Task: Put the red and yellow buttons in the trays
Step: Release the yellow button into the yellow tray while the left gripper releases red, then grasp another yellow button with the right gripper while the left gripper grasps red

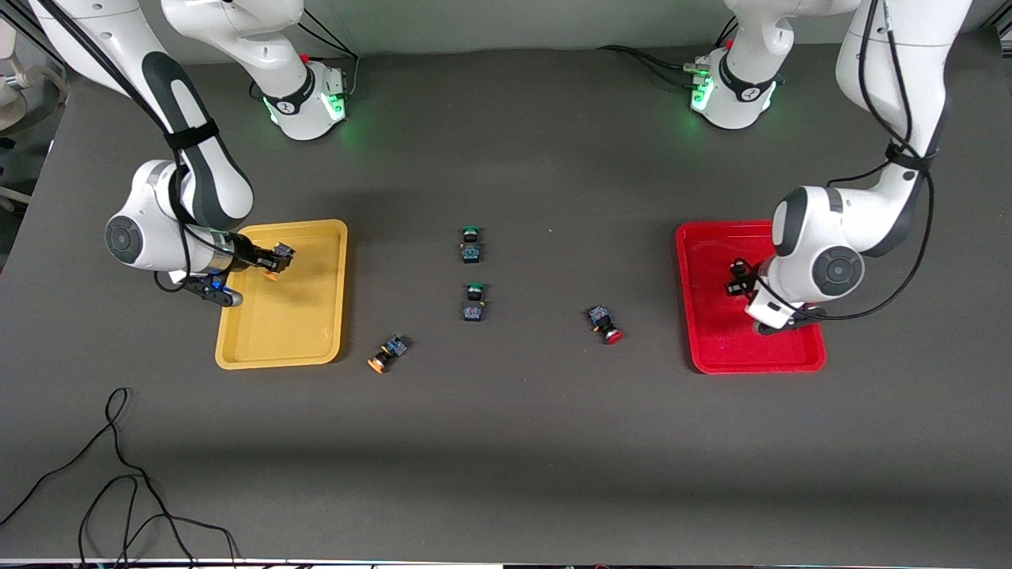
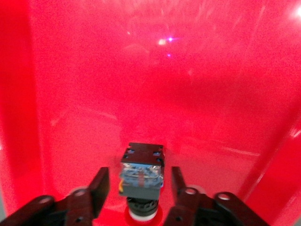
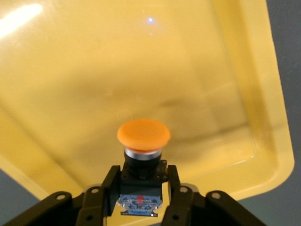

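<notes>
My right gripper point(image 1: 273, 259) is over the yellow tray point(image 1: 316, 316) and is shut on a yellow-capped button point(image 3: 143, 134), gripping its dark body point(image 3: 142, 188). My left gripper point(image 1: 739, 281) is low over the red tray point(image 1: 711, 348). It is open in the left wrist view point(image 2: 140, 188), with a red-capped button point(image 2: 142, 174) cap down between the fingers and a gap on each side. A second yellow button point(image 1: 387, 353) lies on the table beside the yellow tray. A second red button point(image 1: 606, 324) lies between the trays.
Two green-capped buttons point(image 1: 471, 243) point(image 1: 473, 302) stand mid-table between the trays. A black cable point(image 1: 118, 474) loops on the table at the right arm's end, near the front camera.
</notes>
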Tool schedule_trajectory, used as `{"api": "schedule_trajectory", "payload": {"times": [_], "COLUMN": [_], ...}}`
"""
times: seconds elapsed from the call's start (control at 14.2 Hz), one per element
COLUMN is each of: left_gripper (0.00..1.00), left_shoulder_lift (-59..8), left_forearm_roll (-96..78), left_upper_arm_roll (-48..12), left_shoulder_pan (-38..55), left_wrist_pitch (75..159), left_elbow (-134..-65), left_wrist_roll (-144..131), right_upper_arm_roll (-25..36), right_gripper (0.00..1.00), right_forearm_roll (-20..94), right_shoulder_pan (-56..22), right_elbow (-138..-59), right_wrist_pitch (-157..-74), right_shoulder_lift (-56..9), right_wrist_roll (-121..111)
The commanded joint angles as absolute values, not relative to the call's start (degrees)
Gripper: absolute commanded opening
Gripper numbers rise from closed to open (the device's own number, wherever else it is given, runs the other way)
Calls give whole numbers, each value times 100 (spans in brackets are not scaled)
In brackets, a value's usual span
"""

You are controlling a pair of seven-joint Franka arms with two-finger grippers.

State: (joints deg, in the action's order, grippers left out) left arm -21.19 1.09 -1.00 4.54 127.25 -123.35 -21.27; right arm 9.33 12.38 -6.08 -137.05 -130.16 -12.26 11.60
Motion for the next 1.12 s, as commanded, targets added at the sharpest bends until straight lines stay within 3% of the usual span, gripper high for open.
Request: {"api": "schedule_trajectory", "payload": {"times": [0.0, 0.21, 0.35, 0.56, 0.84, 1.05], "left_gripper": [100, 100, 100, 100, 99, 97], "left_shoulder_lift": [-1758, -2011, -2336, -3503, -4419, -4597], "left_forearm_roll": [44, -26, -166, -159, -70, 192], "left_upper_arm_roll": [26, -140, -411, -1131, -1248, -1239], "left_shoulder_pan": [851, 1238, 1414, 1433, 1687, 1811], "left_wrist_pitch": [11169, 10197, 10274, 10712, 12451, 12674], "left_elbow": [-11326, -9979, -9425, -8318, -8262, -8384], "left_wrist_roll": [-2302, -2881, -3626, -4900, -5511, -5432], "right_upper_arm_roll": [958, 914, 879, 301, -438, -668], "right_gripper": [100, 100, 100, 100, 100, 100], "right_forearm_roll": [1415, 1415, 1415, 1406, 1336, 1327], "right_shoulder_pan": [-650, -694, -826, -853, -861, -914], "right_elbow": [-13667, -13361, -12547, -11263, -9917, -9466], "right_wrist_pitch": [-13175, -13035, -12650, -12419, -12463, -12900], "right_shoulder_lift": [-1283, -1143, -1256, -1712, -2713, -3531], "right_wrist_roll": [1098, 1116, 1247, 1975, 3161, 3533]}}
